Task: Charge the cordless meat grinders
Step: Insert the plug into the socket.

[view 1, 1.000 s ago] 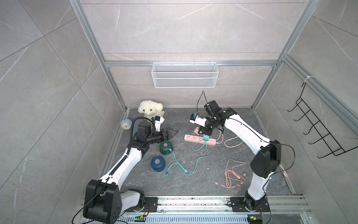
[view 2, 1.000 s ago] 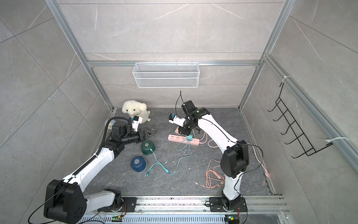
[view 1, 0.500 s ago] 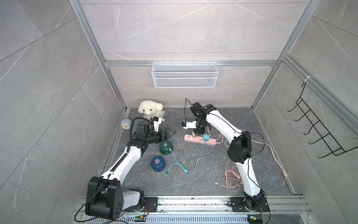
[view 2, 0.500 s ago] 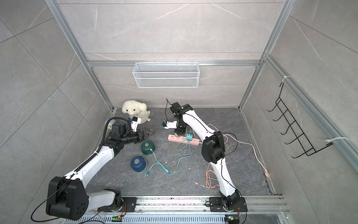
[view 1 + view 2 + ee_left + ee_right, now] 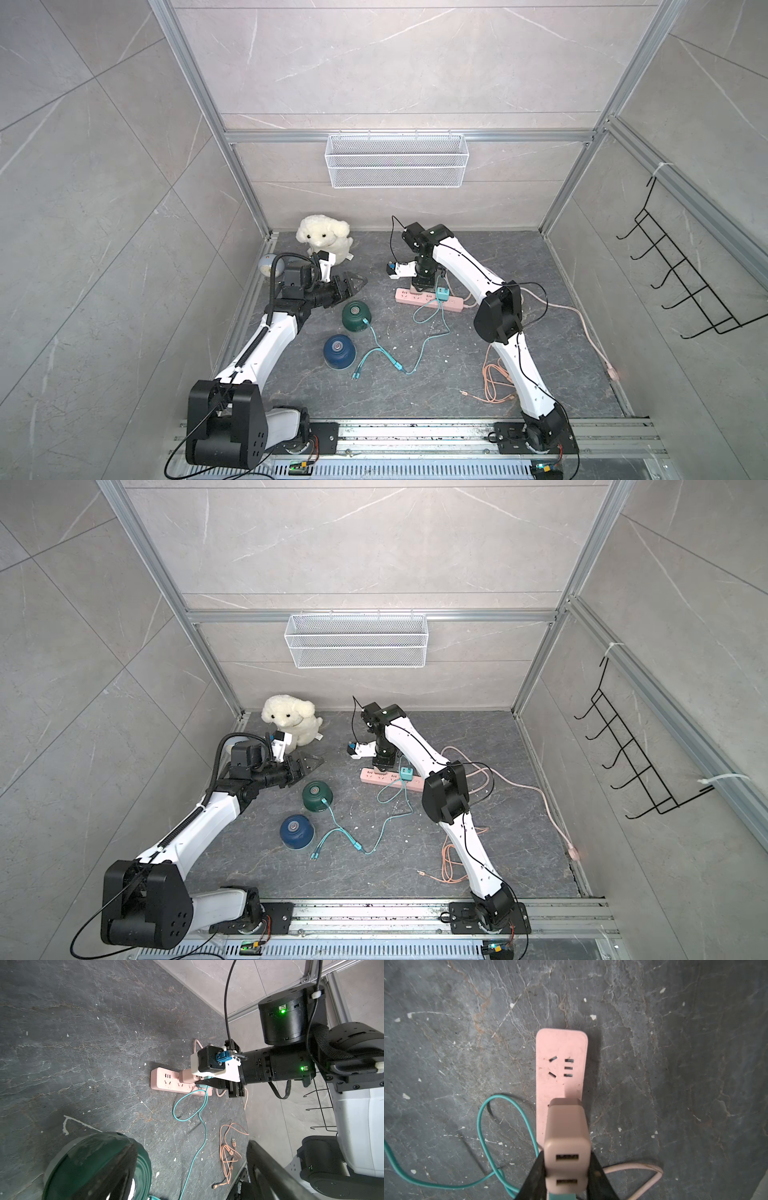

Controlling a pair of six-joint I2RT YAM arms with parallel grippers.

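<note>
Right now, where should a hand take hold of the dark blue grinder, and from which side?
Probably from straight above, the hand closing across the narrower upper dome of the dark blue grinder, either side of its silver hub. It stands upright and flares toward its base. The open left hand is nearer.

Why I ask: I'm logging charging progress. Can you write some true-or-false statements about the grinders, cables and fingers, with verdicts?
1. A teal cable runs to the green grinder. True.
2. The blue grinder has a cable plugged in. False: the loose teal connectors lie beside it.
3. The right gripper holds a pink adapter between its fingers. True.
4. The left gripper grips the green grinder. False: open and empty beside it.
5. The pink power strip is bare. False: a teal adapter sits in it.
</note>
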